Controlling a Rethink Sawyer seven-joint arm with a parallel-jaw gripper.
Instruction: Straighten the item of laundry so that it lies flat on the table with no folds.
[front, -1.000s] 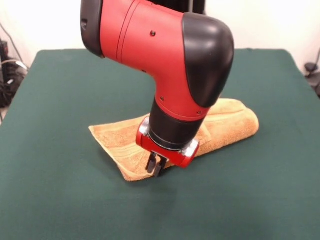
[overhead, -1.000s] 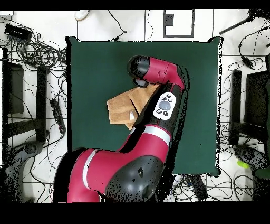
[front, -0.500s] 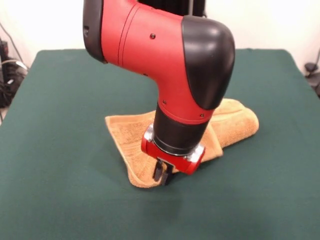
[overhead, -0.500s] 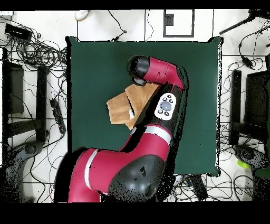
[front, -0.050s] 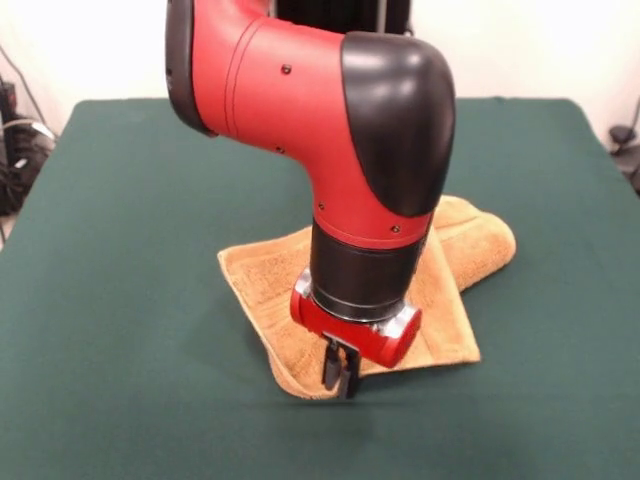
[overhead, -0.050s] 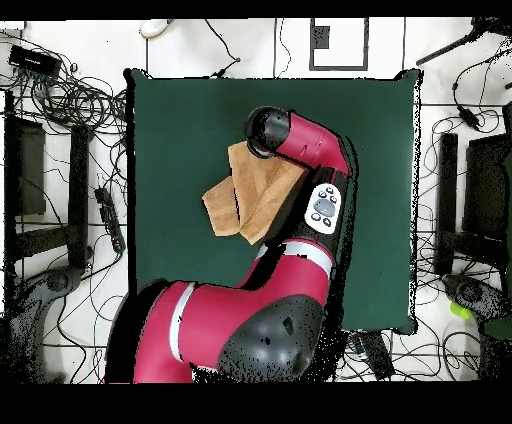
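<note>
The gripper (front, -0.050s: 340, 378) pinches the towel's (front, -0.050s: 270, 275) near edge, the folded bulk behind it on the table (front, -0.050s: 120, 200); pulling low and steady away from that bulk should unfold it.

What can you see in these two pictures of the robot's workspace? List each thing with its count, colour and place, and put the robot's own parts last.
Towel: one, orange-tan, near the middle of the table, still folded over itself, one rounded fold toward the right in the front view.
Table: one, dark green top, under the towel and far larger than it.
Cables: many, black, on the pale floor around the table in the overhead view.
Arm: one, red and black, coming down over the towel.
Gripper: one, dark fingers under a red wrist, at the towel's near edge; the fingers look shut on the towel's edge.
</note>
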